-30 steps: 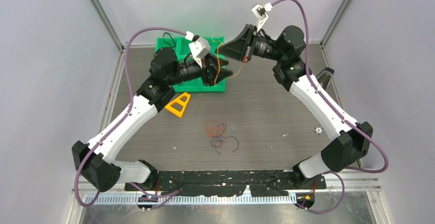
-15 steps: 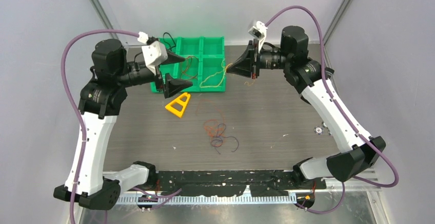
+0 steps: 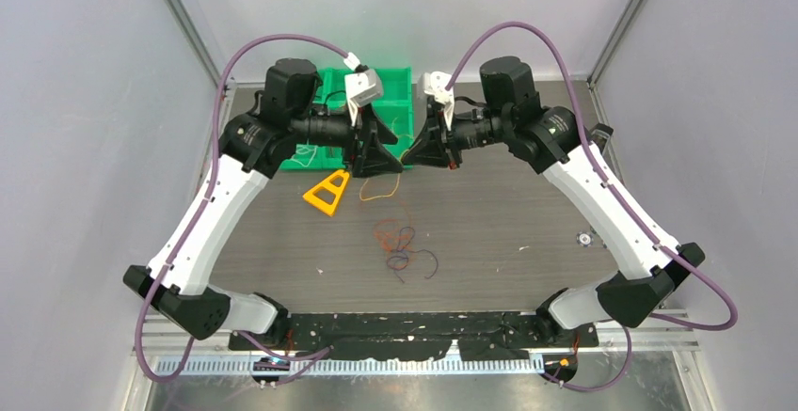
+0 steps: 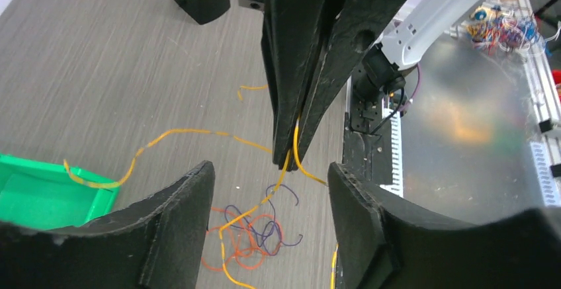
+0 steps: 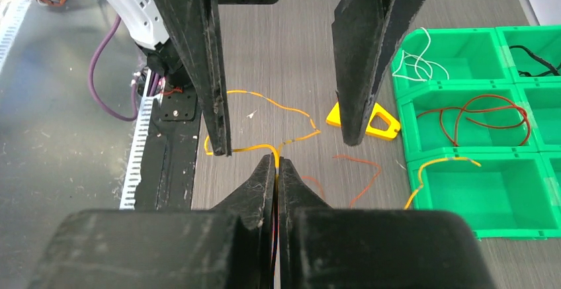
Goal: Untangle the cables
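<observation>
My right gripper [image 3: 408,157] is shut on a thin yellow cable [image 5: 291,110], pinched at its fingertips [image 5: 268,170]. The cable loops down over the table [image 3: 380,192]. My left gripper [image 3: 386,159] is open, its jaws either side of the right gripper's tips and the cable [image 4: 291,153], not touching it. A clump of orange and purple cables [image 3: 399,245] lies mid-table, also in the left wrist view [image 4: 255,236]. A loose orange cable [image 5: 362,170] lies near the bin.
A green compartment bin [image 5: 529,233] at the back holds a white cable [image 5: 415,57], a red one and a black one. A yellow triangular piece [image 3: 327,192] lies in front of it.
My left arm swung from the bin's left side to the middle, meeting the right gripper. My right gripper moved left and forward, drawing the yellow cable off the bin over the table.
</observation>
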`<state>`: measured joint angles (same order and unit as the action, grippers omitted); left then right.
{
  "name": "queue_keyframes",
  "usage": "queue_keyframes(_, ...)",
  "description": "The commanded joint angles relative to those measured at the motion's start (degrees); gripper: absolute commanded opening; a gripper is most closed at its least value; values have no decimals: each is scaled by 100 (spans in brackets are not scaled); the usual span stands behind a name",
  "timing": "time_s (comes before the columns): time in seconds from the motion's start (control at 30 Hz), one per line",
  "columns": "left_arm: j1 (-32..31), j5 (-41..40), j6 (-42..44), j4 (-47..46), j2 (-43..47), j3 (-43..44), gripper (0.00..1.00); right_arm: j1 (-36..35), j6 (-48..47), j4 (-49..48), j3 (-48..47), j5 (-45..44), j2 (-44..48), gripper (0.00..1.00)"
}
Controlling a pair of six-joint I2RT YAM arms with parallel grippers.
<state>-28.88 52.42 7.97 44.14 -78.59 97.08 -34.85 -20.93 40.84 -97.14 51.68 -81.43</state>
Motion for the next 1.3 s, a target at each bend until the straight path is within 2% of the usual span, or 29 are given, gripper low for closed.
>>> queue_keyframes(0.0, -192, -127, 40, 89, 83, 216, 58, -184, -469, 347, -277, -248, 25, 5)
queue_keyframes(0.13, -203, 45, 126, 230, 18, 116, 37, -205, -479, 388, -287, -383, 39, 5)
queue_keyframes(0.27, -212, 138, 283, 314, 29, -24, 22, -206, -520, 449, -290, -394, 65, 5)
queue_keyframes(0.43, -213, 346, 647, 673, -21, -5, 16, -204, -579, 458, -265, -289, 123, 5)
queue_keyframes(0.67, -320, 291, 800, 671, -105, 18, 19, -209, -625, 527, -289, 36, 103, 5)
queue_keyframes(0.77, -395, 111, 909, 805, -191, 111, 38, -214, -653, 593, -353, 86, 62, 5)
queue_keyframes(0.83, -430, 138, 903, 804, -222, 127, 47, -215, -686, 607, -375, 80, 52, 6)
queue_keyframes(0.9, -464, 194, 798, 667, -209, 63, 47, -213, -723, 609, -377, 87, 49, 5)
queue_keyframes(1.1, -524, 180, 611, 362, -171, -142, 8, -206, -782, 609, -340, 39, 84, 5)
queue_keyframes(1.17, -521, 70, 794, 435, -79, -243, 1, -197, -797, 609, -314, 27, 122, 5)
queue_keyframes(1.23, -494, -54, 938, 462, 26, -404, 0, -169, -799, 604, -283, 30, 155, 6)
queue_keyframes(1.27, -469, -62, 973, 459, 72, -476, 0, -149, -786, 611, -271, 10, 174, 14)
